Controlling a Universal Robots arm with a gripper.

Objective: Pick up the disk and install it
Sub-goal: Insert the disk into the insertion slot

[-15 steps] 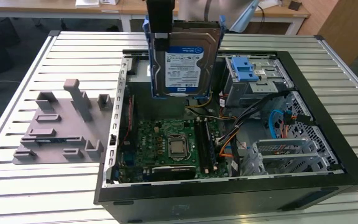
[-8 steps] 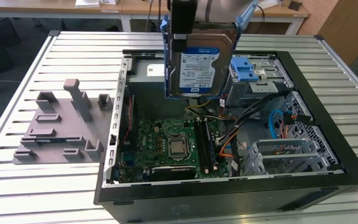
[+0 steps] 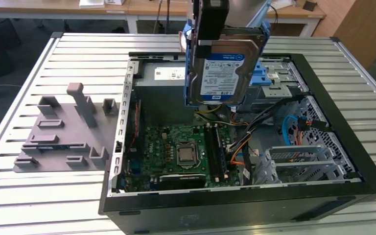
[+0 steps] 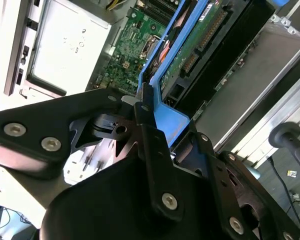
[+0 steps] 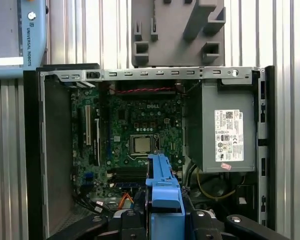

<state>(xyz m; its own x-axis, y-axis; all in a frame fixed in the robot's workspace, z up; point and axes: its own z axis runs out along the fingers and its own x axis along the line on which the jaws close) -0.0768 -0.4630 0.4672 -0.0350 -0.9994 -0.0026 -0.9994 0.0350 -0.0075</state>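
Observation:
The disk, a silver hard drive with a white-and-blue label in a blue plastic carrier, hangs upright above the open computer case, over its back middle. My gripper comes down from above and is shut on the disk's upper edge. In the second wrist view the black fingers clamp the blue carrier, and the motherboard's green circuit board shows below. The first wrist view looks straight down past the carrier's blue edge onto the motherboard.
The case lies open on a slatted metal table. Inside are the motherboard, a grey power supply with a white sticker, cables, and a drive bay with blue latches. A grey fixture plate lies at the exterior view's left.

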